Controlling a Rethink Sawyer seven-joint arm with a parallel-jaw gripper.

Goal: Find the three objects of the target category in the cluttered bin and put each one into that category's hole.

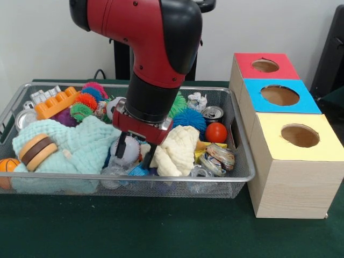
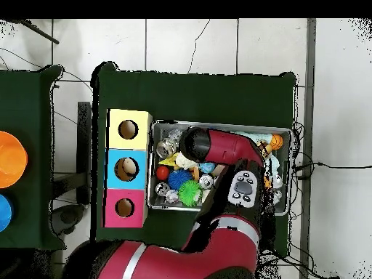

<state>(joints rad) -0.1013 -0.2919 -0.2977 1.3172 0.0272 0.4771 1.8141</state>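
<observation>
My gripper (image 1: 134,151) is low inside the wire mesh bin (image 1: 236,134), open, with its dark fingers (image 1: 121,146) on either side of a white and grey ball (image 1: 129,150). A cream cloth (image 1: 177,150) lies just right of it and a mint cloth (image 1: 80,142) just left. A red ball (image 1: 216,132), a blue spiky ball (image 1: 189,118) and a green spiky ball (image 1: 80,111) also sit in the bin. The wooden box has a red hole (image 1: 265,65), a blue hole (image 1: 279,95) and a yellow hole (image 1: 300,135). In the overhead view the arm (image 2: 218,149) hides the gripper.
The bin also holds an orange toy block (image 1: 56,103), a toy burger (image 1: 36,150), a small basketball (image 1: 6,165), a can (image 1: 212,113) and a crushed can (image 1: 217,158). The box (image 2: 128,168) stands against the bin's short side. Orange and blue bowls (image 2: 11,158) sit on a separate table.
</observation>
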